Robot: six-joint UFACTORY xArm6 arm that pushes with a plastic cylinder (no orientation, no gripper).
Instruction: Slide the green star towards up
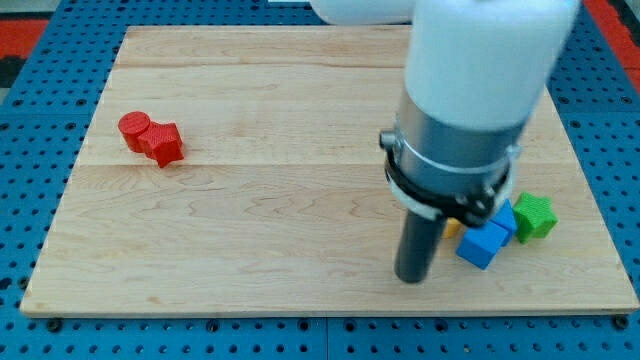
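Note:
The green star (536, 216) lies near the view's right edge of the wooden board (280, 200), low down. It touches a blue block (506, 218) on its left, and another blue cube (482, 244) lies just below-left of that. A bit of a yellow block (453, 227) shows behind the rod. My tip (412, 277) rests on the board to the left of this cluster, about a hundred pixels left of and below the green star. The arm's body hides what lies above the cluster.
A red cylinder (133, 127) and a red block (164, 144) touch each other at the view's left. The board lies on a blue perforated table (30, 170).

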